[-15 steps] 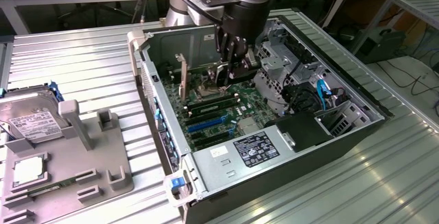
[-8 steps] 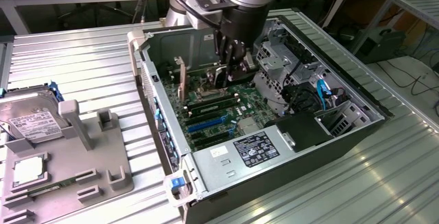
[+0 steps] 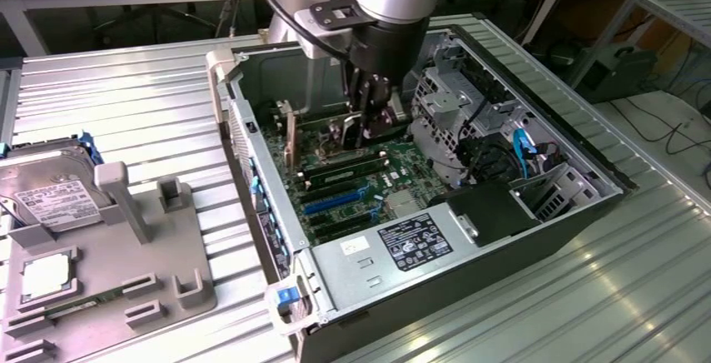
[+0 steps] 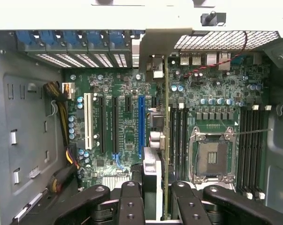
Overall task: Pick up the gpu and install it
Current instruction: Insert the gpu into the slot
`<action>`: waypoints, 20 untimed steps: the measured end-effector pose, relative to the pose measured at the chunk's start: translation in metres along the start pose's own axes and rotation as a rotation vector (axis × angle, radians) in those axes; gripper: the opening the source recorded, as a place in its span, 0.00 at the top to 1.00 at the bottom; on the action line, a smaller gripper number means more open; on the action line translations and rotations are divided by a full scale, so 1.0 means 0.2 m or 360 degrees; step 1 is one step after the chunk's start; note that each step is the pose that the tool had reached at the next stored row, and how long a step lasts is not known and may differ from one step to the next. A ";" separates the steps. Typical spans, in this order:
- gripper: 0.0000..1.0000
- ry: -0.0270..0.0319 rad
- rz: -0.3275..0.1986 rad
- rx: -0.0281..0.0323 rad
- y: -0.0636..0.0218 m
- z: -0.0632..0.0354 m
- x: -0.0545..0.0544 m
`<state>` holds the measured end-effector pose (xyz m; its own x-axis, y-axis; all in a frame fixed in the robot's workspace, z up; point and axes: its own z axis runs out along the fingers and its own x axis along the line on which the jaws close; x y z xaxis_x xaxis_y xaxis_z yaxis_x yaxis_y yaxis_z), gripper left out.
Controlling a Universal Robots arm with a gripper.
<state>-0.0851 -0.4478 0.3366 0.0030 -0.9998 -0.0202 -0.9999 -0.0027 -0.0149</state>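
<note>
**Fitting the gpu into the computer**
The gripper (image 4: 157,192) is closed partway on the gpu (image 4: 153,164), holding it on its edge deep inside the open computer case (image 3: 478,296), close over the long slots (image 4: 141,122). I think the card must line up straight with one slot to go in.

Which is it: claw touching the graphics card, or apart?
Touching. The wrist view shows the graphics card edge-on, pinched between the two fingers of the claw, with no gap on either side.
</note>
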 end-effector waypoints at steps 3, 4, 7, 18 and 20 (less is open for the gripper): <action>0.72 0.00001 0.0000 -0.00001 0.001 0.011 0.00; 0.72 0.00001 0.0000 -0.00002 0.001 0.013 0.00; 0.72 0.00001 0.0002 0.00000 0.006 0.027 0.00; 0.72 0.00006 0.0026 0.00004 0.014 0.061 0.01; 0.72 0.00004 0.0027 0.00005 0.013 0.065 0.01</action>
<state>-0.0876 -0.4495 0.3236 -0.0138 -0.9997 -0.0202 -0.9998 0.0141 -0.0148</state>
